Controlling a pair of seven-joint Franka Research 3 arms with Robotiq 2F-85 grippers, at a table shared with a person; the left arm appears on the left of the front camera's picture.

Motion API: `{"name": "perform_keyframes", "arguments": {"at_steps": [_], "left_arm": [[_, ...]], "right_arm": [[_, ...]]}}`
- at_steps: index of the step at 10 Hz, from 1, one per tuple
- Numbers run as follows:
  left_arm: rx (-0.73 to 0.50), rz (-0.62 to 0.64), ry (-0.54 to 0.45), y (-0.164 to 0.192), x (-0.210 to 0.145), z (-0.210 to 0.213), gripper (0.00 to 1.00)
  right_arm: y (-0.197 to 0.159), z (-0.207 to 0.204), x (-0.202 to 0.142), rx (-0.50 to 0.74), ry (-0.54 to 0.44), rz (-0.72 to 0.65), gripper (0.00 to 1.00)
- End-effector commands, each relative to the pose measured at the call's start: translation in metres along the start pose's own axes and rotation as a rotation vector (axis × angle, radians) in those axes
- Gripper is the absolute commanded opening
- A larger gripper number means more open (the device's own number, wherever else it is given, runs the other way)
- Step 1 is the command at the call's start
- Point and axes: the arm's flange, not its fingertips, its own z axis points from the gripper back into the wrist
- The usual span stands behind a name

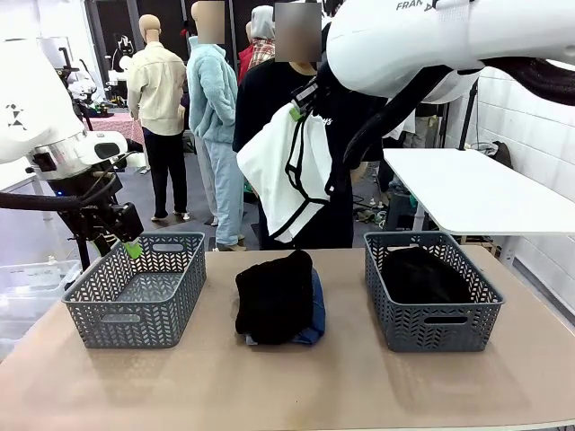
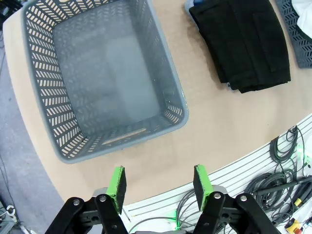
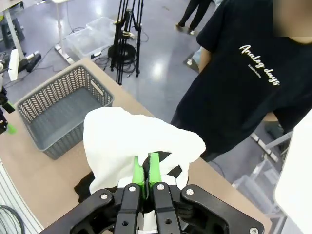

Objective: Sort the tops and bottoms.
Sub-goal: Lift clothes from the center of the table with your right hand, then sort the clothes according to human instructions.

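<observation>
A white top with thin black edging (image 1: 286, 169) hangs high over the table's middle, and my right gripper (image 1: 299, 106) is shut on its upper edge. In the right wrist view the same white top (image 3: 131, 141) drapes over the closed green pads (image 3: 145, 171). On the table's middle lies a pile: black bottoms (image 1: 274, 296) over blue denim bottoms (image 1: 314, 316). The black bottoms (image 2: 246, 41) also show in the left wrist view. My left gripper (image 1: 126, 241) hovers open at the far left corner of the left basket, empty (image 2: 160, 185).
A grey basket (image 1: 135, 289) stands empty on the left, also seen from above (image 2: 105, 73). The right grey basket (image 1: 431, 292) holds black cloth. A person in a black lettered T-shirt (image 3: 243, 83) stands at the table's far side. A white side table (image 1: 467, 184) is at the right.
</observation>
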Motion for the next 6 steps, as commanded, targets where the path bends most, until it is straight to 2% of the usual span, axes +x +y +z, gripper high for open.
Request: {"name": "perform_keyframes", "arguments": {"at_steps": [1, 6], "left_arm": [[0.009, -0.005, -0.003, 0.0026, -0.0005, 0.0005, 0.72], [0.009, -0.005, -0.003, 0.0026, -0.0005, 0.0005, 0.72]], "right_arm": [[0.0061, -0.0078, -0.0006, 0.0, -0.013, -0.01, 0.0], [0.0061, -0.0078, -0.0006, 0.0, -0.013, -0.01, 0.0]]}}
